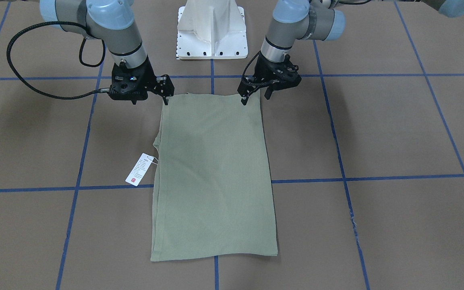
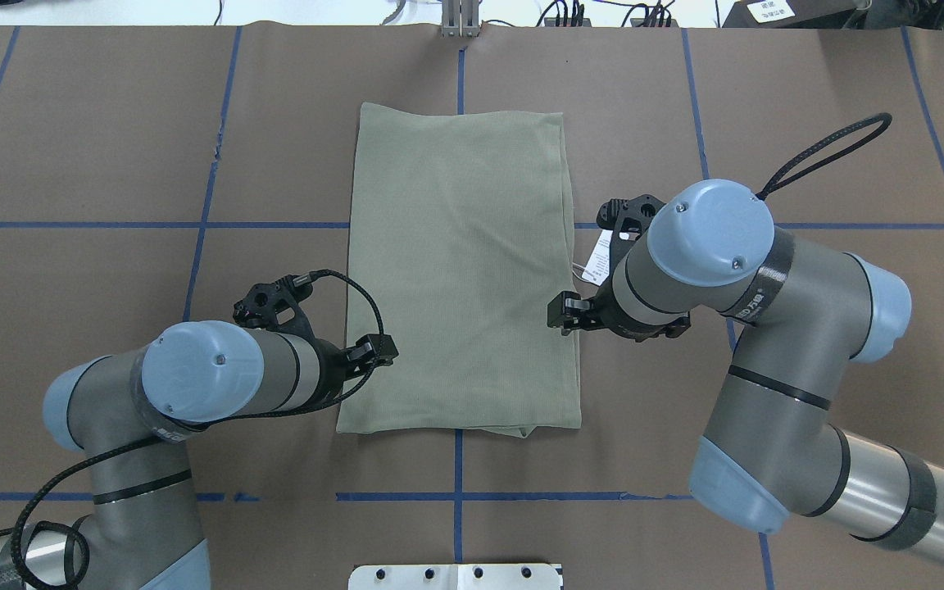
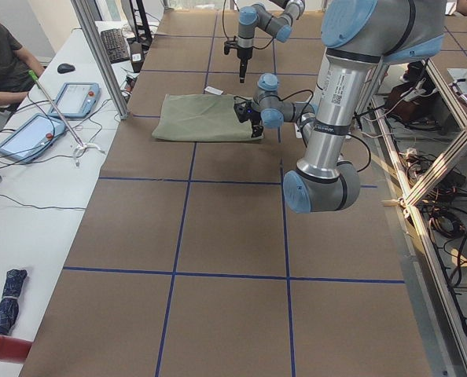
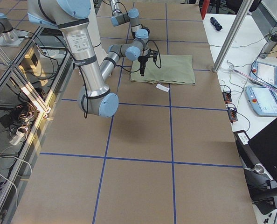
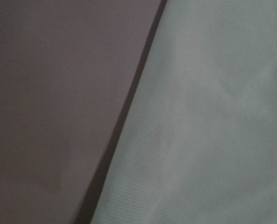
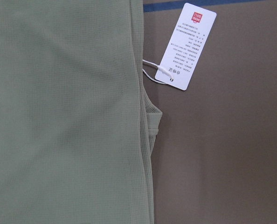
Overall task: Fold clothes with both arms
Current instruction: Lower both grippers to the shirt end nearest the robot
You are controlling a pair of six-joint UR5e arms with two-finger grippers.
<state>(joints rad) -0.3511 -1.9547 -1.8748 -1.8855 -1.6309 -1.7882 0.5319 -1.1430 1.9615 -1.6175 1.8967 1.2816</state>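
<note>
Starting robot-side: white pedestal base (image 1: pixel 212 36), then the left arm (image 2: pixel 218 381) and right arm (image 2: pixel 710 246) angled in over the brown counter (image 1: pixel 397 133).

Left claw (image 1: pixel 255 98) is at the robot-left long edge of the sage-green knit shirt (image 1: pixel 212 173), close to the end nearest the robot. It's released and holds nothing: fingers spread, one tip over the fabric, the other outside the edge over bare counter. The left wrist view shows only that edge running diagonally, cloth on one side and counter on the other.

Right claw (image 1: pixel 166 96) is at the opposite long edge, slightly farther out from the robot in the overhead view. Released or clenched: released, the fingers are spread. Contact with the cloth: none for either claw.

The shirt lies flat, folded into a long rectangle with its long axis pointing away from the robot, centred on the middle blue tape line (image 1: pixel 216 270).

White hang tag (image 1: pixel 138 169) with a red mark lies on the counter just beside the robot-right edge, beyond the right claw and strung to the shirt.

The shirt's far end is squared off, short of the counter's far edge.
</note>
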